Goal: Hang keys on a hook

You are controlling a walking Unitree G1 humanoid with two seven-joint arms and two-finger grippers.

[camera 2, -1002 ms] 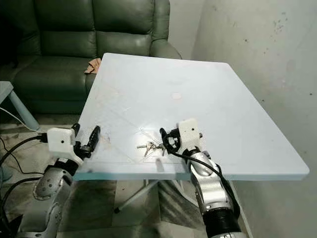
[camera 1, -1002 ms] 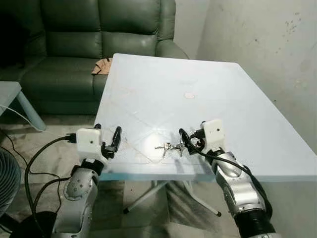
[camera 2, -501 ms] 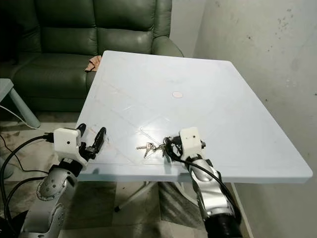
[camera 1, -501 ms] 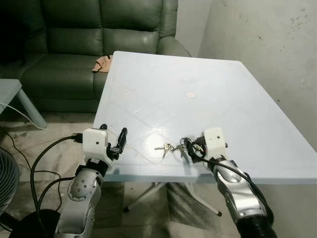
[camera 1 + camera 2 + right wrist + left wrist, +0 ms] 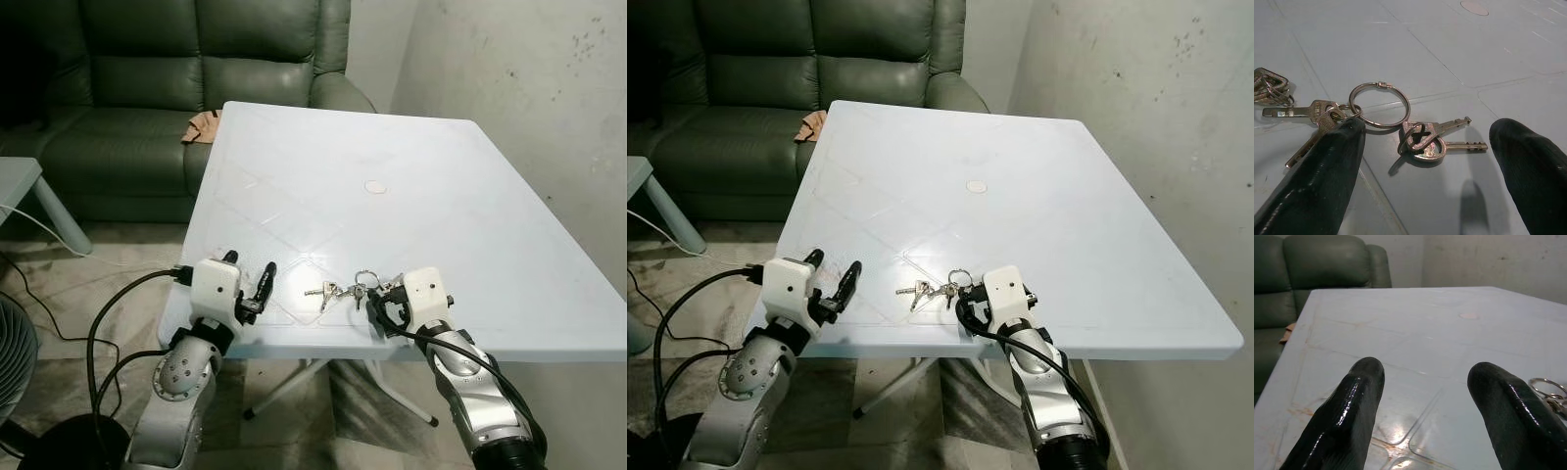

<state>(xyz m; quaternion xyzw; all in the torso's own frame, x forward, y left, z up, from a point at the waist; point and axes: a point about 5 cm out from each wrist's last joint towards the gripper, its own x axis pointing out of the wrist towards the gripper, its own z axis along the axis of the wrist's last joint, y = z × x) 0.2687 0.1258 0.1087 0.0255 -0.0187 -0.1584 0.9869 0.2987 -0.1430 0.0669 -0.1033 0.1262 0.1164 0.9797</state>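
Jaws of the right gripper (image 5: 1425, 171) gape wide, empty, keys (image 5: 1376, 117) lying just ahead on the table (image 5: 392, 147).

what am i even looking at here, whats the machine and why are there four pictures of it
It is a humanoid robot with two silver arms, each ending in a gripper of two long black fingers. Two pictures come from a stereo camera on its head, looking down at a pale blue table with a green sofa behind it. The other two come from cameras on its wrists, looking along each gripper's fingers.

On the table near the front edge lies a bunch of keys on rings. A small round mark sits further back.

The right gripper is open just behind the keys, one finger on each side in its wrist view, holding nothing yet. The left gripper is open too, near the table's front left edge, holding nothing.
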